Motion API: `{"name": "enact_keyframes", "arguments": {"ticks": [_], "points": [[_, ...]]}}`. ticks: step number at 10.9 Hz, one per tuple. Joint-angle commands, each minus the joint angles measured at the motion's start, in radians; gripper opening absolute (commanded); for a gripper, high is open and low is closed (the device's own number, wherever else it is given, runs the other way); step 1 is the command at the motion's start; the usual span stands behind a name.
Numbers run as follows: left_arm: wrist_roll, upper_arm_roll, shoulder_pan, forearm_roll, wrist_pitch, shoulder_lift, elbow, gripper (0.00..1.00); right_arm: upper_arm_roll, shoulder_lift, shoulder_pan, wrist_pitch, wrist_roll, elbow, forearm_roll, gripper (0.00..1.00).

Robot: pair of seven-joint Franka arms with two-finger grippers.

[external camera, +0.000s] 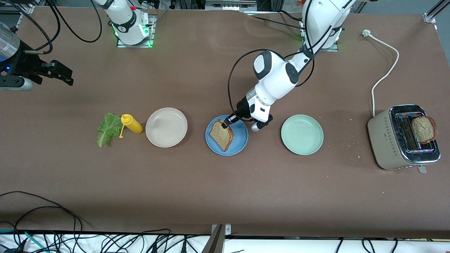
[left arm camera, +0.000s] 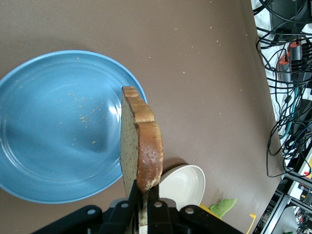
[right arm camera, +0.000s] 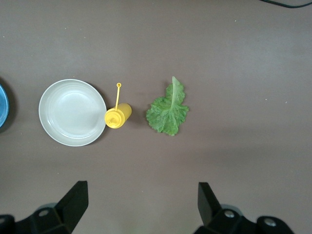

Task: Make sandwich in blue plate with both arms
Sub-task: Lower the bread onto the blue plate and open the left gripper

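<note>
Brown table (external camera: pixel 225 196) filling the whole front view. Across its middle, reaching down from the top edge: white left arm (external camera: pixel 277 75), left gripper (external camera: pixel 226 123) clamped tight on one crust edge of a square slice of brown wholegrain toast (external camera: pixel 221 135). Over the round sky-blue plate (external camera: pixel 242 138) at dead centre, slice tilted, hanging edge-down; hard to say whether the low corner touches the plate yet. Same story in the left wrist view: black fingers (left arm camera: pixel 132 197) pinching the crust, slice (left arm camera: pixel 141 146) standing on edge above the crumb-dusted blue plate (left arm camera: pixel 58 122).

At the upper edge toward the right arm's end of the table, right gripper (external camera: pixel 65 76) waiting, jaws spread wide and holding nothing, hovering above the lettuce end, as the right wrist view (right arm camera: pixel 141 187) confirms.

Beige toaster (external camera: pixel 393 140) toward the left arm's end, second slice (external camera: pixel 424 129) poking out of a slot. Pale mint plate (external camera: pixel 301 134) and beige plate (external camera: pixel 166 127) flanking the blue one, both bare.

Handling, at a guess: light, stiff, dry toast, crumbly at the rim, so a firm pinch on the crust and a low release. Then the ruffled green lettuce leaf (external camera: pixel 108 129), limp and thin, lying flat; best taken by the thick rib (right arm camera: pixel 171 100). Smallest: yellow squeeze bottle (external camera: pixel 132 123) standing upright, just beside the leaf.
</note>
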Motion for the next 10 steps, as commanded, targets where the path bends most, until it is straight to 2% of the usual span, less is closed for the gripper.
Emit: {"name": "enact_keyframes", "arguments": {"ticks": [1, 7, 8, 10], "points": [[-0.005, 0.014, -0.025, -0.025, 0.005, 0.040, 0.051, 0.00, 0.001, -0.001, 0.000, -0.016, 0.004, 0.013, 0.003, 1.00], [-0.002, 0.016, -0.017, -0.017, 0.002, 0.058, 0.038, 0.00, -0.002, -0.002, -0.003, -0.017, 0.005, 0.010, 0.003, 1.00], [-0.002, 0.016, -0.014, -0.017, -0.001, 0.058, 0.032, 0.09, -0.002, -0.001, -0.005, -0.029, 0.007, 0.012, 0.003, 1.00], [0.000, 0.025, -0.009, -0.015, -0.014, 0.057, 0.003, 0.36, -0.002, -0.002, -0.005, -0.063, 0.007, 0.013, 0.001, 1.00]]}}
